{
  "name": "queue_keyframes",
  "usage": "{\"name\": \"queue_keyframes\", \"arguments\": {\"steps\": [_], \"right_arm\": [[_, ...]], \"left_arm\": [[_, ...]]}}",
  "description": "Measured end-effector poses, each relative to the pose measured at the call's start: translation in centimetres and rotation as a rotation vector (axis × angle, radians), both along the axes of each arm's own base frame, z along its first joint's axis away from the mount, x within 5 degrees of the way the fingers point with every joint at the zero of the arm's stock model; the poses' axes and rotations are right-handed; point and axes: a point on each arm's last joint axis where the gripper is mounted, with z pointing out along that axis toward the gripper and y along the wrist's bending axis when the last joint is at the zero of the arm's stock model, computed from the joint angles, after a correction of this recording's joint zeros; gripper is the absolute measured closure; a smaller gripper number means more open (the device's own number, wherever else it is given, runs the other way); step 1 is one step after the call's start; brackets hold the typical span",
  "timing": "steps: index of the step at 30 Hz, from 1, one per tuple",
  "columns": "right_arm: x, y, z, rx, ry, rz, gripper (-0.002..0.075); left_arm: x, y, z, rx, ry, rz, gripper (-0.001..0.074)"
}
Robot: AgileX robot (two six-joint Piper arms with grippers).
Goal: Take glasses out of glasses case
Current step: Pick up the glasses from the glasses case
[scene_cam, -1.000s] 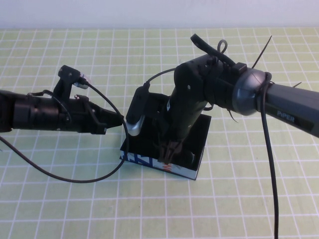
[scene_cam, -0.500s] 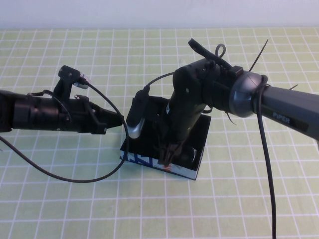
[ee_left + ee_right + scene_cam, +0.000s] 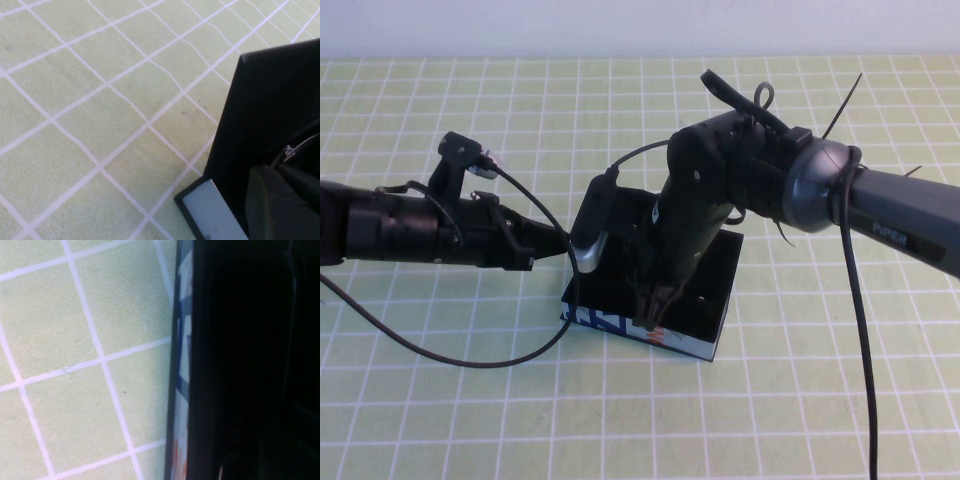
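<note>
The right gripper (image 3: 652,308) pointed down into the open glasses case (image 3: 710,290), near its front wall. Its two fingers looked close together at the tip, with only a thin gap, but I could not tell if they held anything. The glasses could not be made out in the dark inside of the box. The right arm came in from about three o'clock, bent at the wrist, and dropped steeply into the case. The left gripper (image 3: 563,240) sat at about nine o'clock from the case, with its tip right at the left edge of the box. It was closed. The left arm lay low and almost flat, stretching in from the left side. The case stood near the middle of a table (image 3: 440,400) covered with a light green mat with white grid lines. The front side of the case (image 3: 181,390) was white with blue and orange print.
</note>
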Motion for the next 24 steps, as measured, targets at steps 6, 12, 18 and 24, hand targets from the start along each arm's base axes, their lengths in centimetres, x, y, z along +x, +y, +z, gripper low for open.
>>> {"name": "queue_keyframes", "arguments": {"steps": [6, 12, 18, 24], "right_arm": [[-0.1, 0.0, 0.3, -0.002, 0.016, -0.002, 0.0712], [0.1, 0.2, 2.8, 0.016, 0.030, -0.052, 0.0722], [-0.6, -0.1, 7.6, 0.104, -0.005, -0.097, 0.0722], [-1.4, -1.9, 12.4, 0.169, -0.072, -0.255, 0.0722]], "left_arm": [[-0.1, -0.1, 0.1, -0.011, 0.003, -0.014, 0.0739], [-0.7, -0.3, 2.6, -0.054, -0.050, -0.033, 0.0739], [-1.9, 0.0, 6.5, -0.070, -0.130, -0.023, 0.0739], [-3.6, 0.3, 10.2, -0.076, -0.227, -0.027, 0.0739]]}}
